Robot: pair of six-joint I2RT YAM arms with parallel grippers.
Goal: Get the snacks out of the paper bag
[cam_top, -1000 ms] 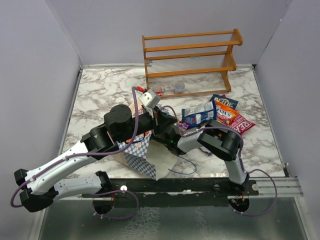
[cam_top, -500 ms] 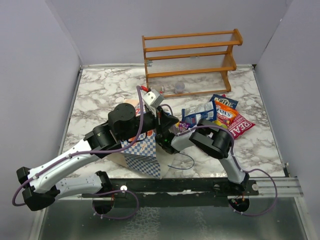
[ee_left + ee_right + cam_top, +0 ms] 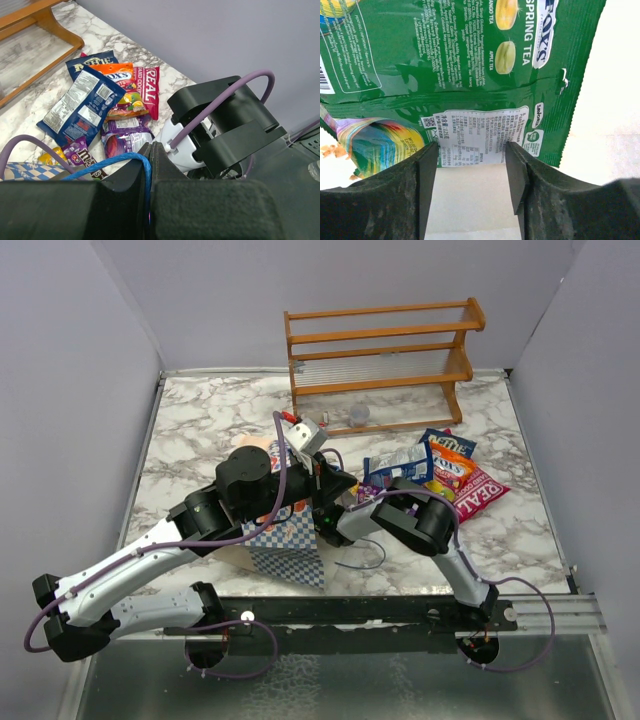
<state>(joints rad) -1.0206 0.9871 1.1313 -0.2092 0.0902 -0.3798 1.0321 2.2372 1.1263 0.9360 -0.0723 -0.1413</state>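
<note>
The left gripper [image 3: 151, 167], jaws together, is pinching the blue cord handle [image 3: 115, 161] of the paper bag [image 3: 288, 558]. Inside the bag, the right gripper [image 3: 472, 175], jaws apart, is straddling the near edge of the green packet [image 3: 445, 60], which is lying at twelve o'clock with its long axis seemingly nine-to-three.

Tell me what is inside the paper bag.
The right wrist view shows a green packet in there, with a rainbow-coloured packet at its edge. From above, the arms cover the mouth of the paper bag, so anything else is hidden.
</note>
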